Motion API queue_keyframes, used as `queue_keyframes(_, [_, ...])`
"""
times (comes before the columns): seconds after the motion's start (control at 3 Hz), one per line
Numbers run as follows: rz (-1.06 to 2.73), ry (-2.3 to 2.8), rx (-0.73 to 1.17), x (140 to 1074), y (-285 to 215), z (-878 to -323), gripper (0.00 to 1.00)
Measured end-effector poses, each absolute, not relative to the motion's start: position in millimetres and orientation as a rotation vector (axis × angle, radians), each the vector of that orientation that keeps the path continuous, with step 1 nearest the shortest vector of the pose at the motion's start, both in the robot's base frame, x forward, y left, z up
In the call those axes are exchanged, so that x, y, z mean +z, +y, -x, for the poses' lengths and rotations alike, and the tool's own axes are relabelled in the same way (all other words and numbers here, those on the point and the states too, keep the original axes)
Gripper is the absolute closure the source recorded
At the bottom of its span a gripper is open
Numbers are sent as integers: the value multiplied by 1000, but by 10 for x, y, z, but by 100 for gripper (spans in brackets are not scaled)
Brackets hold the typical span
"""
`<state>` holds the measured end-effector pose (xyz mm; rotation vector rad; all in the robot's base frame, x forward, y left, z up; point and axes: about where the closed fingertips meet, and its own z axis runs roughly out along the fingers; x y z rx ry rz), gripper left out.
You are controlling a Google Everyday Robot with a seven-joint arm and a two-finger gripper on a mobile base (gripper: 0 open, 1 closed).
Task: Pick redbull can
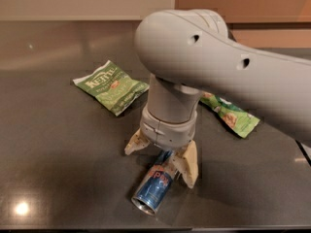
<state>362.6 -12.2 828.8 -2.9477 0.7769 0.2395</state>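
We see the claw at lower centre, fingers apart, straddling the upper end of the redbull can lying on the bench.

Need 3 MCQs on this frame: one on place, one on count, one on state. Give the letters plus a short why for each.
1. Where is the slim blue-and-silver redbull can relative to the beige two-finger gripper?
A. Between the spread fingers, extending toward the front edge
B. On top of a snack bag
C. Behind the arm, by the back wall

2. How many green snack bags are on the dark grey table?
A. One
B. Two
C. Four

3. What state is the can in?
A. Standing upright
B. Lying on its side on the table
C. Lifted clear of the table

Answers:
1 A: one finger sits on each side of the can's far end.
2 B: there is a left bag and a right bag, the latter partly behind the arm.
3 B: the can's body runs along the tabletop, with one round end facing the camera.
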Motion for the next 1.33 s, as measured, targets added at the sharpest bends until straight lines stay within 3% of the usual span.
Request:
queue_keyframes(1.0, [2964, 781, 256, 8492, -164, -3783, 87])
queue_keyframes(1.33, [2950, 829, 247, 8687, -137, -3930, 100])
